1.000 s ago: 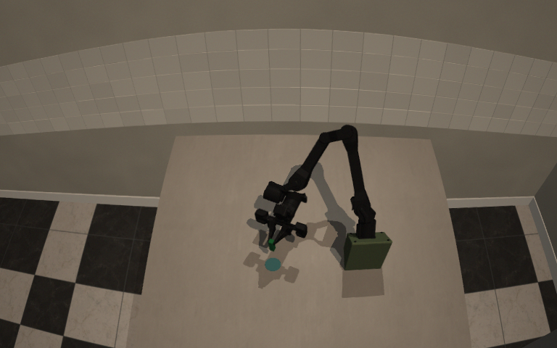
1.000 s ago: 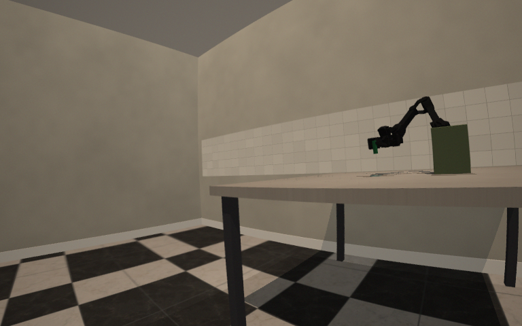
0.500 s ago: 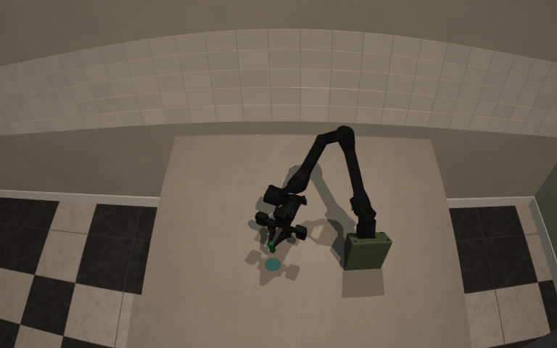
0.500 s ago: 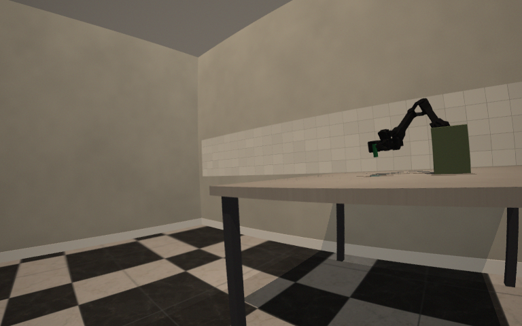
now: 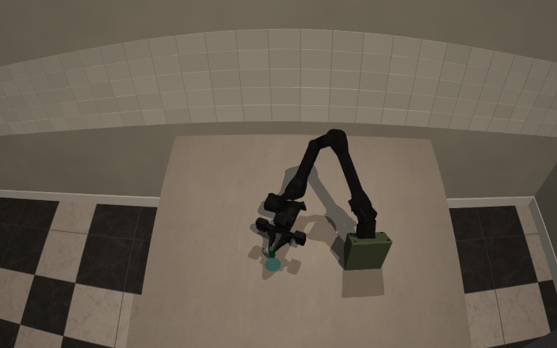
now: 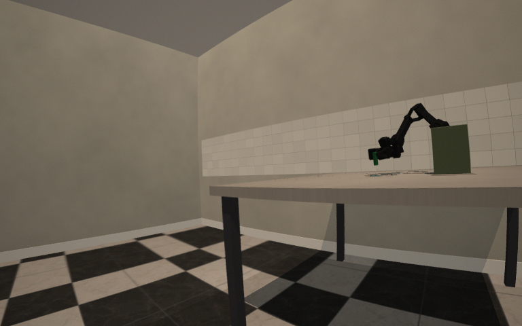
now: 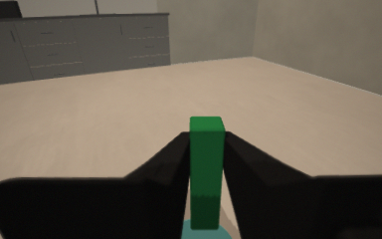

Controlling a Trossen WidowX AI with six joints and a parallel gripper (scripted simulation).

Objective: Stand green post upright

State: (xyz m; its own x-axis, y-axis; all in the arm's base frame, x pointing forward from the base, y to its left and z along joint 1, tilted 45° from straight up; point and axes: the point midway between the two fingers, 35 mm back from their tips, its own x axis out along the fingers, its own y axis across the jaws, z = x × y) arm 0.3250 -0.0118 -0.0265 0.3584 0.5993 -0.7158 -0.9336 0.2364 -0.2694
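Black parallel-jaw hand (image 7: 206, 149) clenched on upright green rectangular post (image 7: 206, 169), held above bench (image 5: 230, 303). Flat cyan circle (image 5: 273, 264) just below hand. Risk: base overhanging circle edge, or post toppling if released high.

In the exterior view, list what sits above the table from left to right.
Green post held in the jaws → gripper → black arm → green base block.

Green post (image 7: 206, 164) between black tool (image 7: 206, 149) fingers, cyan circle (image 5: 273, 264) on beige worktop (image 5: 213, 312), olive-green pedestal (image 5: 381, 262), black-and-cream checkered floor (image 5: 61, 262), pale tiled wall band (image 5: 270, 77).
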